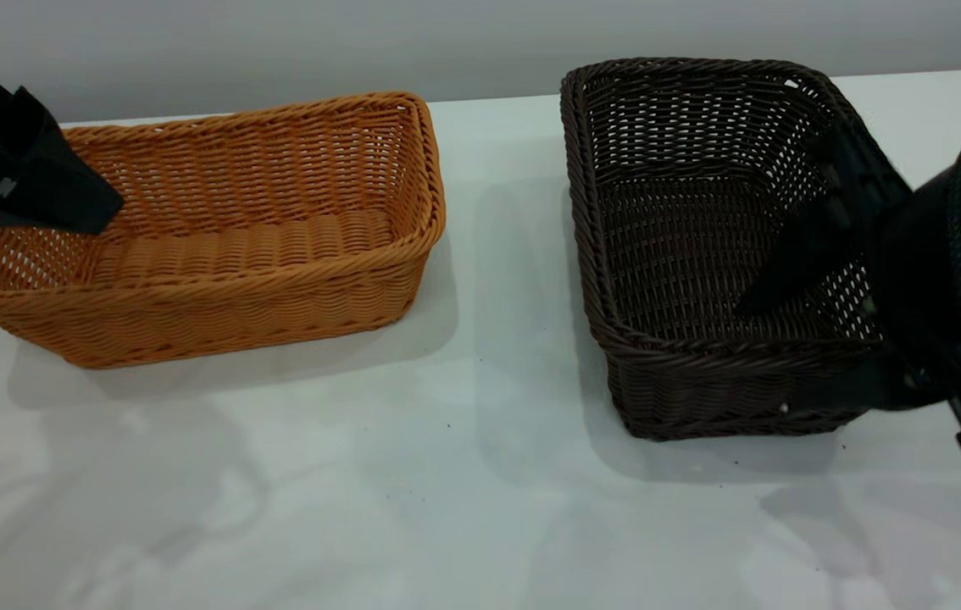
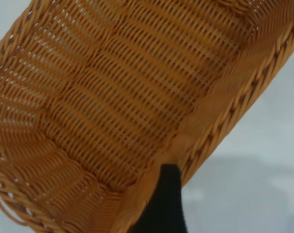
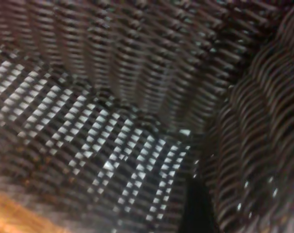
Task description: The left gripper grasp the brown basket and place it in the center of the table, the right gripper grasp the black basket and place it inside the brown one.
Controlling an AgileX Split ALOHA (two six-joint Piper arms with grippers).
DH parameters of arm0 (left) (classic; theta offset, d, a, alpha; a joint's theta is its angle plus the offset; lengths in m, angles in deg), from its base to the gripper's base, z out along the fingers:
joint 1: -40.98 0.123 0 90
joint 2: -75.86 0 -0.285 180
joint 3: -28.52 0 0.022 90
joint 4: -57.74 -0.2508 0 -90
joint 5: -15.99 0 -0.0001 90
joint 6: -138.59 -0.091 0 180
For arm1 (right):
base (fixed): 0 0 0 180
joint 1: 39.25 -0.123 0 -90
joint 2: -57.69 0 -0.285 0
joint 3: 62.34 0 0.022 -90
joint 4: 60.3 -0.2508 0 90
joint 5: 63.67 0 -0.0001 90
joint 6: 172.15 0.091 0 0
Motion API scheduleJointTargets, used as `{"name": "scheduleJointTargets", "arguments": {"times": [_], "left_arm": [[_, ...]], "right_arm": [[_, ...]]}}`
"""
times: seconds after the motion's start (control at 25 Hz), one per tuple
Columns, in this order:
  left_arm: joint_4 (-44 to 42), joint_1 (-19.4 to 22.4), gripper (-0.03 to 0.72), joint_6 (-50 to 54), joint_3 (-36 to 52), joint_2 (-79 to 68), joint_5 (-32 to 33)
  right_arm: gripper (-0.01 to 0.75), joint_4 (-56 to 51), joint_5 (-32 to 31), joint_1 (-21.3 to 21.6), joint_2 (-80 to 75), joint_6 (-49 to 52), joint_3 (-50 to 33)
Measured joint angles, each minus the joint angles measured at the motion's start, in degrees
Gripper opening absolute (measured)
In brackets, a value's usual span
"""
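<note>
Orange-tan woven wicker basket (image 1: 218, 246): light, stiff, grippy; grasp at braided rim. Left gripper (image 1: 74, 207) over its left rim, right gripper (image 1: 794, 271) straddling blackish-brown wicker basket (image 1: 692, 254) wall; left jaws open, right part open.

Robot lab bench, bare white table (image 1: 463, 508), plain grey wall (image 1: 480, 42)

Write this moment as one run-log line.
left gripper: at orange-tan woven wicker basket rim | right gripper: at blackish-brown woven wicker basket wall | baskets apart
</note>
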Motion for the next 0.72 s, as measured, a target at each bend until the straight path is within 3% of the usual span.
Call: {"name": "scheduleJointTargets", "arguments": {"times": [0.24, 0.72], "left_arm": [[0.0, -2.0, 0.635, 0.1, 0.0, 0.0, 0.2], [-0.2, -2.0, 0.635, 0.1, 0.0, 0.0, 0.2]], "right_arm": [[0.454, -2.9, 2.0, 0.0, -2.4, -0.9, 0.0], [0.454, -4.4, 2.0, 0.0, -5.4, 0.4, 5.8]]}}
